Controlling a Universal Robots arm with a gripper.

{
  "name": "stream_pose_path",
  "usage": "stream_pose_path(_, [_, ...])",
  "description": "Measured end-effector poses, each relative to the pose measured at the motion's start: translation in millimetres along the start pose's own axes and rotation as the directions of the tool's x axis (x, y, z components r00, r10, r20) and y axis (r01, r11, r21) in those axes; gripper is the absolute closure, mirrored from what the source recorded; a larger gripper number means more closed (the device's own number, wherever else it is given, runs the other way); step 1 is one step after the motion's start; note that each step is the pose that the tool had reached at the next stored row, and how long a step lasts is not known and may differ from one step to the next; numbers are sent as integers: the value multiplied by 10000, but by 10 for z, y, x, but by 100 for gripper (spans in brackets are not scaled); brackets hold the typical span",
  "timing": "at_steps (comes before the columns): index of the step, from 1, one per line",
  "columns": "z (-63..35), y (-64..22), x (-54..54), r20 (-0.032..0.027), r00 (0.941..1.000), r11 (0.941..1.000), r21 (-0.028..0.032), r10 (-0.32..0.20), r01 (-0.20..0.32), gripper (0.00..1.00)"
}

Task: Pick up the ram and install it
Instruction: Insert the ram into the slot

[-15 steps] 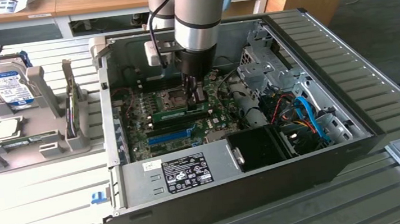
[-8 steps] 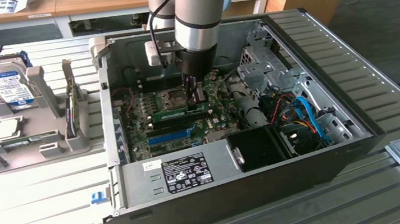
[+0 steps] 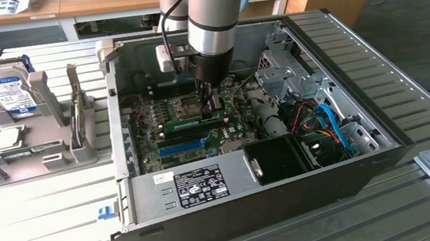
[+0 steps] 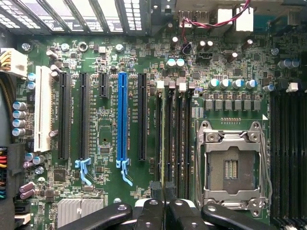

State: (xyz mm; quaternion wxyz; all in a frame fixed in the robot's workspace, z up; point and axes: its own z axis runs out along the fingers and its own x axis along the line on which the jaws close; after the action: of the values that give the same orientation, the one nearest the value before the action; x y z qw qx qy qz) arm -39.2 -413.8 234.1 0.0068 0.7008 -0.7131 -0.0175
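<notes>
Ram (image 3: pixel 191 122) gripped edge-on by tool (image 3: pixel 213 106), at memory slots (image 4: pixel 180 139)

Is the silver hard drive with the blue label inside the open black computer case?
No, the hard drive stands in a grey holder outside the case.

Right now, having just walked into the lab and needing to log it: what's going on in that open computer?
A robot arm reaches down into the open computer case. Its tool is shut on one end of the green ram, which stands on edge at the memory slots beside the processor socket. Whether it is fully seated is unclear.
</notes>
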Motion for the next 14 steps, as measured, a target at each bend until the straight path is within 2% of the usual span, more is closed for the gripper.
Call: stream_pose_path(14, [20,-1,2,3,10000,10000,1,89,-89,88])
